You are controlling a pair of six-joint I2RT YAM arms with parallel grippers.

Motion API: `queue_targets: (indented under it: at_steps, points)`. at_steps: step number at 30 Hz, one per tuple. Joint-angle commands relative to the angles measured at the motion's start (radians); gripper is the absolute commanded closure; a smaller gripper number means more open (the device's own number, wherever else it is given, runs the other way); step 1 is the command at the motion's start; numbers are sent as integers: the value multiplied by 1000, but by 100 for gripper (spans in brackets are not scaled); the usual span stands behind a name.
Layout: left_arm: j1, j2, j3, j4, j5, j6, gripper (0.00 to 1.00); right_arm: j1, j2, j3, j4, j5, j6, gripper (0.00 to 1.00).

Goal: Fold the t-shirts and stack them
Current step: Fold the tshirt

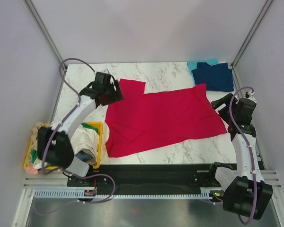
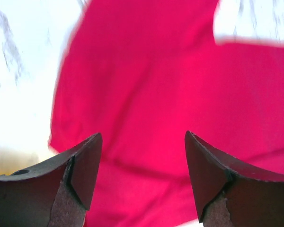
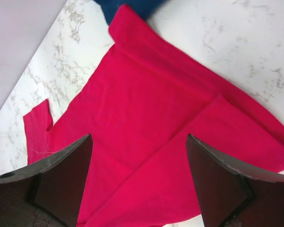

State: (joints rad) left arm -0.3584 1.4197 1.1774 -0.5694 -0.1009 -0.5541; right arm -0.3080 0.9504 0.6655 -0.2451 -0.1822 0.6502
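By the near left corner sits a yellow bin (image 1: 98, 142) full of clothes (image 1: 85, 137). The left pincer (image 2: 143, 142) hangs wide open over the red shirt's far left part, holding nothing. The red shirt (image 1: 161, 118) lies spread across the middle of the table (image 1: 156, 71), with bare room along the far edge. In the far right corner, a navy shirt (image 1: 214, 78) lies on a teal shirt (image 1: 201, 63). The right pincer (image 3: 138, 142) hangs over the red shirt's right edge, wide open and empty.
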Motion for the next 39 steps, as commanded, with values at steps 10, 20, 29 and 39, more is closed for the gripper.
queue_targets:
  at_steps: [10,20,29,39]
  points:
    - [216,899,924,11,288,178,25,55,-64,-7,-83,-97,-81,13]
    - [226,1145,1111,-20,297,42,26,55,-159,-23,-172,-128,-101,12]
    - [207,1194,1038,35,424,91,70,67,-61,25,-155,-85,-127,11]
    - [208,1048,903,78,382,14,98,155,365,319,-39,21,-84,13]
